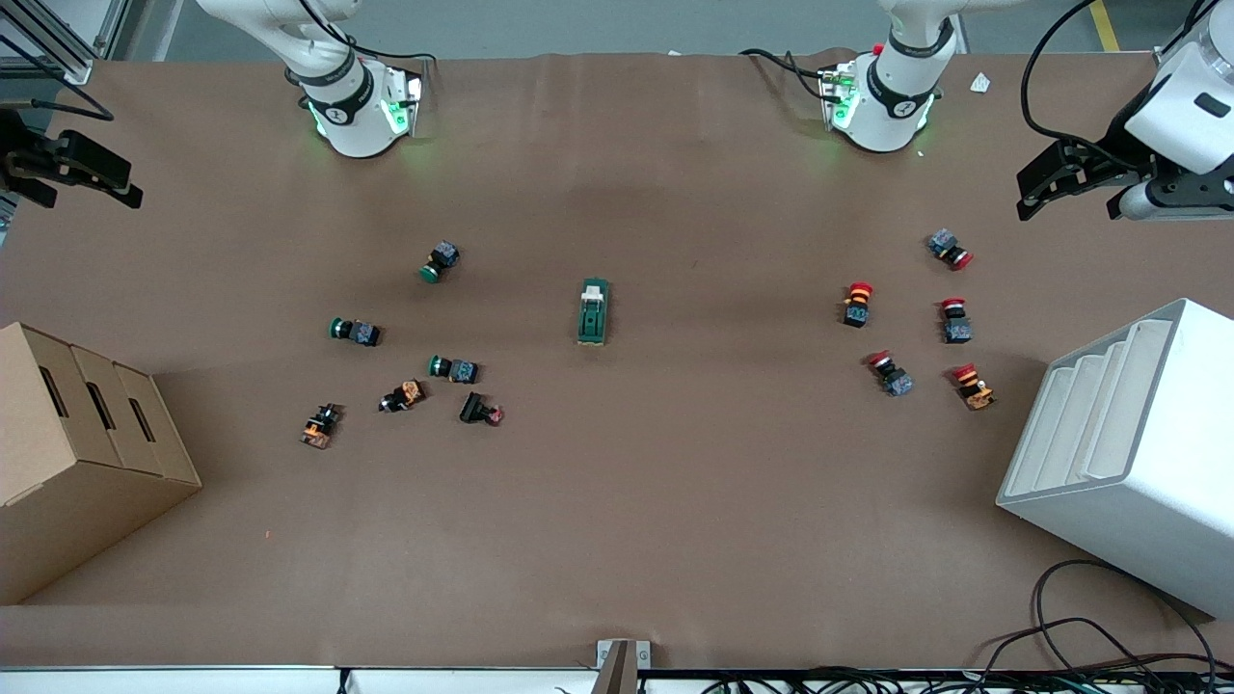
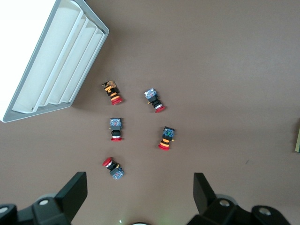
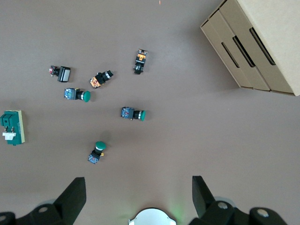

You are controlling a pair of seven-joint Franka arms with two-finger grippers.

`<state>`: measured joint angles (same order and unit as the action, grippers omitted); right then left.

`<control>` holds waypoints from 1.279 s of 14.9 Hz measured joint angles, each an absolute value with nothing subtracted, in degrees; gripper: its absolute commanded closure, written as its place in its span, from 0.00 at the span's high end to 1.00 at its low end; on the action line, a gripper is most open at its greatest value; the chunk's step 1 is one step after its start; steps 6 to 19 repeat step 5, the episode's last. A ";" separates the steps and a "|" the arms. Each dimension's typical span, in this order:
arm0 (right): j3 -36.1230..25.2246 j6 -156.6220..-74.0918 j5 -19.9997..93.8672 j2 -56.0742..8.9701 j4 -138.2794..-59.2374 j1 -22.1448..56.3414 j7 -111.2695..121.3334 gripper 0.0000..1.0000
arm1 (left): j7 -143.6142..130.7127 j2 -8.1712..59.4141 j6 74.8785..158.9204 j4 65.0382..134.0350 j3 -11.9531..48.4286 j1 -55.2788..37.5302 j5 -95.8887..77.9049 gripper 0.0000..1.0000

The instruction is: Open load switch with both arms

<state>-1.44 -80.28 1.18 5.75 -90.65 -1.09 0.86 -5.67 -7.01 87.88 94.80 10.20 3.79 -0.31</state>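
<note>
The load switch [image 1: 593,311] is lying alone at mid-table, between a cluster of green buttons [image 1: 449,366] toward the right arm's end and red buttons [image 1: 858,303] toward the left arm's end, apparently kept reachable by both arms. The left gripper [image 1: 1046,188] is hovering high at its own table edge clear of the white rack [image 1: 1128,453], fingers spread. The right gripper [image 1: 58,173] is waiting likewise clear of the cardboard box [image 1: 67,453], fingers spread, nothing held.
</note>
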 measured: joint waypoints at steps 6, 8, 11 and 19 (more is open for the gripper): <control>-1.43 -80.26 1.23 5.84 -90.49 -1.09 1.58 1.00 | -5.67 -6.80 87.71 94.79 10.20 3.81 -0.31 1.00; -1.43 -80.26 1.23 5.84 -90.49 -1.09 1.58 1.00 | -5.67 -6.80 87.71 94.79 10.20 3.81 -0.31 1.00; -1.43 -80.26 1.23 5.84 -90.49 -1.09 1.58 1.00 | -5.67 -6.80 87.71 94.79 10.20 3.81 -0.31 1.00; -1.43 -80.26 1.23 5.84 -90.49 -1.09 1.58 1.00 | -5.67 -6.80 87.71 94.79 10.20 3.81 -0.31 1.00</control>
